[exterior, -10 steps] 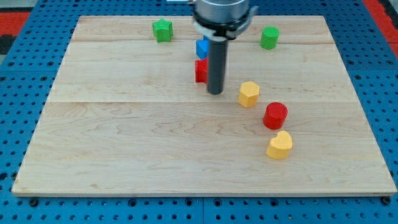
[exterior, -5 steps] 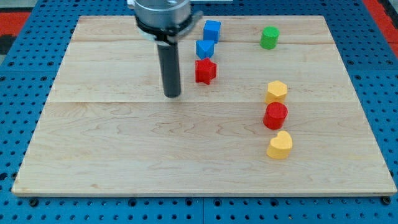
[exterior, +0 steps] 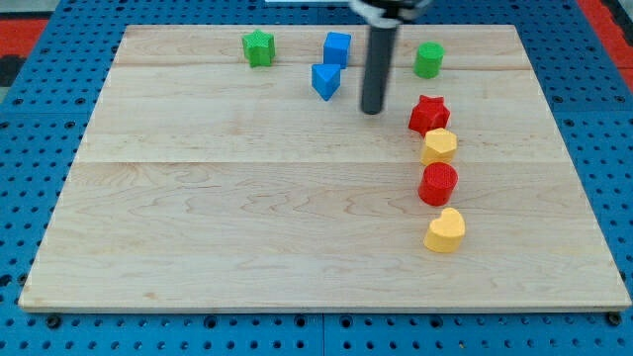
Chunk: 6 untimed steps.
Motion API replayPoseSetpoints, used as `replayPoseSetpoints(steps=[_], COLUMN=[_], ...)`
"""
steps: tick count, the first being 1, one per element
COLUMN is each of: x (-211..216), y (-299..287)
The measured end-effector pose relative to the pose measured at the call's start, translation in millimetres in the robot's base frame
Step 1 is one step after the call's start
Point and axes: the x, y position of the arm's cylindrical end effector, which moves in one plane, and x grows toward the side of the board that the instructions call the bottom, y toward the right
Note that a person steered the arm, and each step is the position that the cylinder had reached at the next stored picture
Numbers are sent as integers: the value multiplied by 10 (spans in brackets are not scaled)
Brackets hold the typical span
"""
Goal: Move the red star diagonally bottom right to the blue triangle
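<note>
Wooden board [exterior: 198, 218] on blue pegboard. My tip [exterior: 372, 111] is a bare rod, grasping nothing, between blue triangle [exterior: 325, 80] and red star [exterior: 429, 115]. Star seemingly touches yellow block [exterior: 439, 145], hexagon maybe.

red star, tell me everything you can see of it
The red star is a small, solid-looking block with a glossy painted look, lying flat on the wooden board toward the view's right. It sits right of and below the blue triangle, against the yellow block just under it. My tip stands apart, at its left.
</note>
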Motion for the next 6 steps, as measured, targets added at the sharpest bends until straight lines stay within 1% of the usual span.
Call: replayPoseSetpoints(steps=[1,2,3,4,5,6], x=[165,-113,-567,-473,-472,-471], y=[-575,-778,-712,-320,289,770])
